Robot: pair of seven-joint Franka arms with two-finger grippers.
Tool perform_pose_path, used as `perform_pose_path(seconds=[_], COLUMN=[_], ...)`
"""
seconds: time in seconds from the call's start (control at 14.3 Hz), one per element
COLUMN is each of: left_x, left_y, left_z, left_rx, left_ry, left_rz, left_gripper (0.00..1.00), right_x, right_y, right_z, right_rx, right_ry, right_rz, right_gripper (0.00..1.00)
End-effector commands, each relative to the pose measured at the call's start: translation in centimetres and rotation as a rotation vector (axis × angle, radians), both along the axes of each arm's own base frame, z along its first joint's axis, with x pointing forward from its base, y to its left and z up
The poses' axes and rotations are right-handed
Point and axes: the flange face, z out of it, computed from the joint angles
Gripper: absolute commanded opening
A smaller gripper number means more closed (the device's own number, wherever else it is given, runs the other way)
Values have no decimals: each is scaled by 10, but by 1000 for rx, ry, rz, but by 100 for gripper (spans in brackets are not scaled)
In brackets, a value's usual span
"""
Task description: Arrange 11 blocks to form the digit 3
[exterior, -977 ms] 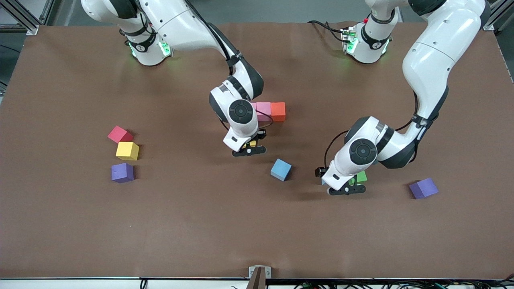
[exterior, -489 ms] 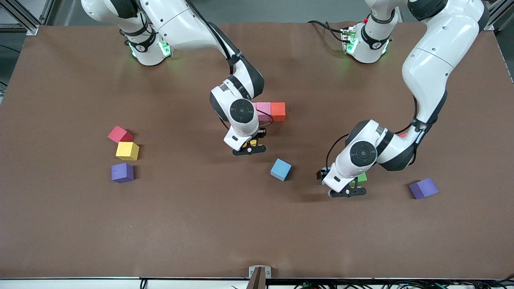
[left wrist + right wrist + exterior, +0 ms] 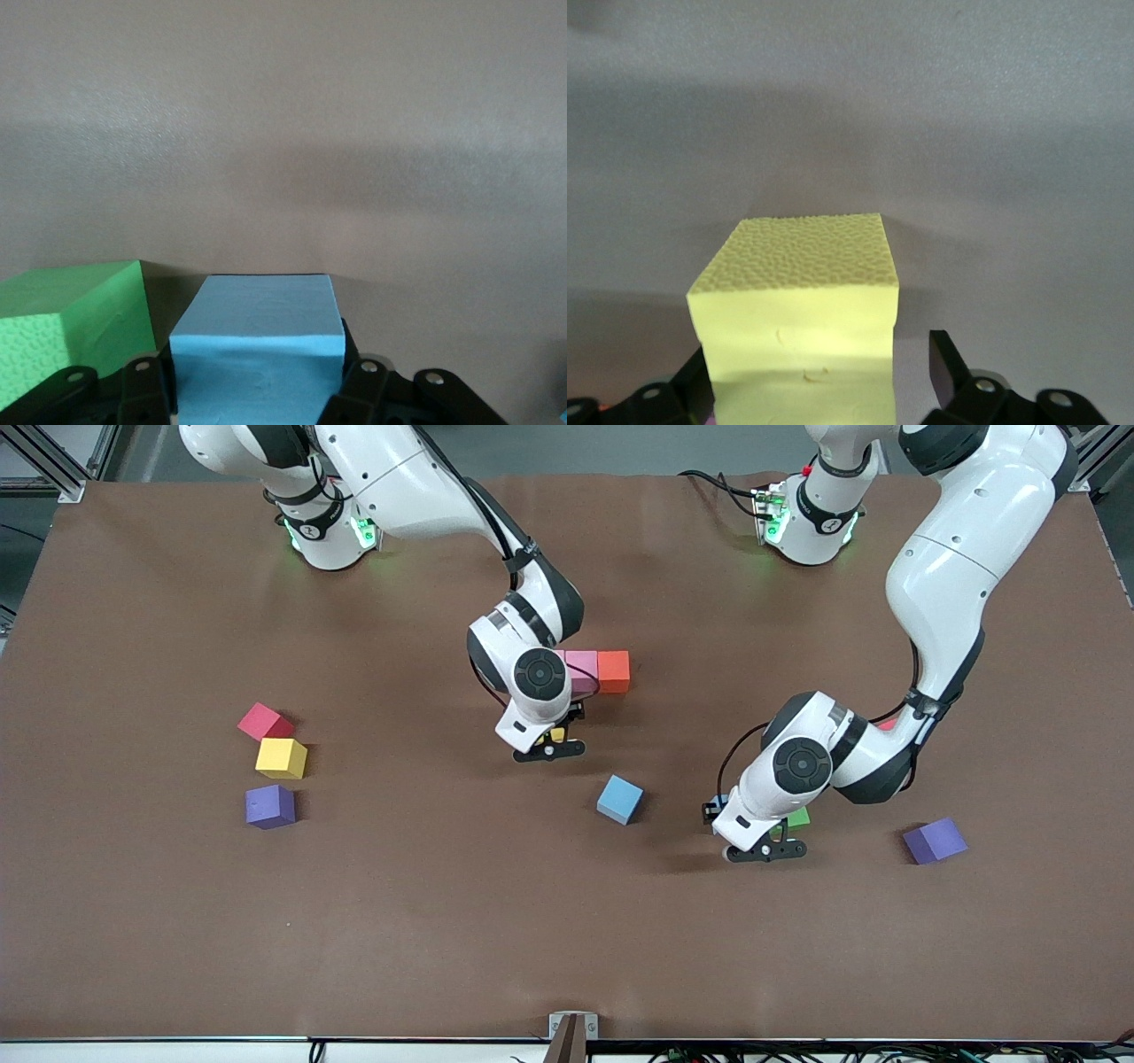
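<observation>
Figure so far: I am only seeing a short row started near the middle of the bench (image 3: 159,921), a pink cube (image 3: 582,665) touching an orange cube (image 3: 614,670); my right arm is covering whatever else lies beside them, so I am judging the digit 3 as nearly half built.
Right tool (image 3: 549,751): it is hanging low just beside that row, with its fingers standing apart around a yellow cube (image 3: 799,310); a gap is showing at one finger, so I am reading the cube as let go, not gripped.
Left tool (image 3: 766,852): it is sitting low toward the left arm's end of the bench, closing on a light blue cube (image 3: 255,341); both fingers are pressing its sides.
Green cube (image 3: 66,332): it is lying just beside the blue one I am gripping, untouched.
Loose cubes: another light blue cube (image 3: 619,799) is lying between my two tools; a purple cube (image 3: 935,841) is lying toward the left arm's end; a second yellow cube (image 3: 281,757) and a second purple cube (image 3: 270,806) are lying toward the right arm's end.
Red cube (image 3: 264,722): it is touching that second yellow cube.
Left to do: I am judging just over half of the work as still ahead.
</observation>
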Motion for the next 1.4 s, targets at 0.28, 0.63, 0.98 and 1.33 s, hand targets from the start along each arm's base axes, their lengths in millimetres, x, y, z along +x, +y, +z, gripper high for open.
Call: perform_pose_path(seconds=[0.28, 0.63, 0.98, 1.33], left_x=[-25, -65, -95, -109], left_y=[-16, -64, -120, -152], left_z=[83, 71, 59, 42], left_rx=[76, 112, 78, 35], left_ry=[92, 128, 95, 122], left_rz=[150, 514, 957, 1278], left_gripper=[19, 19, 19, 19], right_x=[41, 108, 165, 191], right_y=[-9, -104, -243, -355], right_z=[85, 151, 151, 122], right_rx=[-17, 32, 83, 41], right_ry=[73, 49, 68, 36], right_rz=[-55, -138, -1, 163], right_gripper=[100, 100, 100, 100])
